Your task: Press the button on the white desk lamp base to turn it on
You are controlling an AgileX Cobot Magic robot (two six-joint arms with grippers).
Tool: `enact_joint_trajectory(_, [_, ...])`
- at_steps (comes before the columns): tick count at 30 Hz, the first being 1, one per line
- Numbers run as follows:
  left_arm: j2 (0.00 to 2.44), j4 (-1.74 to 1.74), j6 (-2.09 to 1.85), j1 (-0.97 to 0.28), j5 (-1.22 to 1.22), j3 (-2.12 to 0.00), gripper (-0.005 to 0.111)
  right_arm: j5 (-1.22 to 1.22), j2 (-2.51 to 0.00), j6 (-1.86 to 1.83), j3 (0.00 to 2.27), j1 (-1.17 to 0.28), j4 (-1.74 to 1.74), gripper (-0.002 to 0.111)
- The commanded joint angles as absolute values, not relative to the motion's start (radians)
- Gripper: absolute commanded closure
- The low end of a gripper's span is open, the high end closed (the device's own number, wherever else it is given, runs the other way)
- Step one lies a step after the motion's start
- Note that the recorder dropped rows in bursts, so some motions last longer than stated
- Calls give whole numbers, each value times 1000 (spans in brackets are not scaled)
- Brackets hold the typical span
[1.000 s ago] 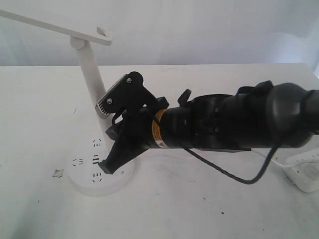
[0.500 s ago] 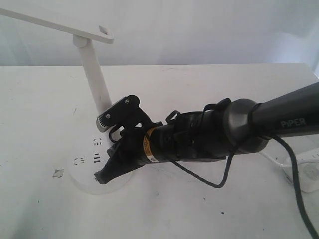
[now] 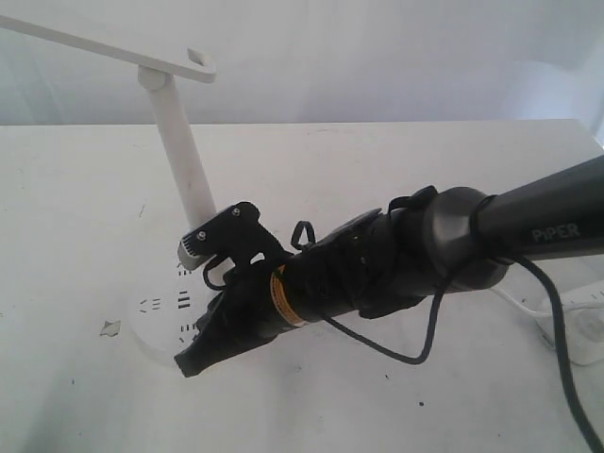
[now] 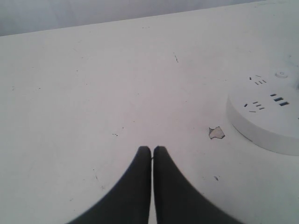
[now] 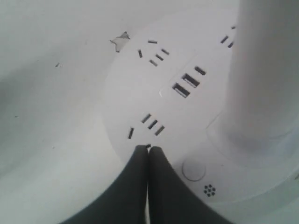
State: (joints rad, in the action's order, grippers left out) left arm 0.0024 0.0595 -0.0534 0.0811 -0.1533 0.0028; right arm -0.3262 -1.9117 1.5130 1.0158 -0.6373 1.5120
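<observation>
The white desk lamp stands at the left, with its slanted stem [image 3: 184,160] and flat head bar [image 3: 104,45]. Its round base [image 3: 151,326] carries socket holes and USB slots. My right gripper [image 3: 189,363] reaches across and is shut and empty, tips low over the base's front rim. In the right wrist view the shut gripper [image 5: 148,148] points at a set of socket holes on the base [image 5: 140,88]; the round button [image 5: 193,170] lies just beside one finger, uncovered. Whether the tips touch the base I cannot tell. My left gripper [image 4: 152,149] is shut over bare table, the base [image 4: 266,116] and button [image 4: 281,73] off to one side.
A white power strip [image 3: 576,330] with a thin white cord lies at the right table edge. A small chip in the table surface [image 3: 111,328] sits by the base. The right arm's black cable [image 3: 415,349] hangs below the arm. The lamp stem [image 5: 261,70] rises close beside the right gripper.
The right gripper has dropped and slid toward the front rim of the lamp base, its arm stretched further across. The lamp stays in place.
</observation>
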Motion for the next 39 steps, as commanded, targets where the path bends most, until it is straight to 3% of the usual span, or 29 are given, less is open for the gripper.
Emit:
enact_joint_trajectory(1, [0,67,-51,81,-150,0,106,-266,-1912,1531,1023,-639,1535,108])
enact_joint_trajectory(17, [0,67,-51,81,-150,0,106,-183,-2068,1566,1023,-639,1524,108])
enact_joint_trajectory(39, [0,67,-51,81,-150,0,106,-230,-1939,1593,1027,-639,1518,108])
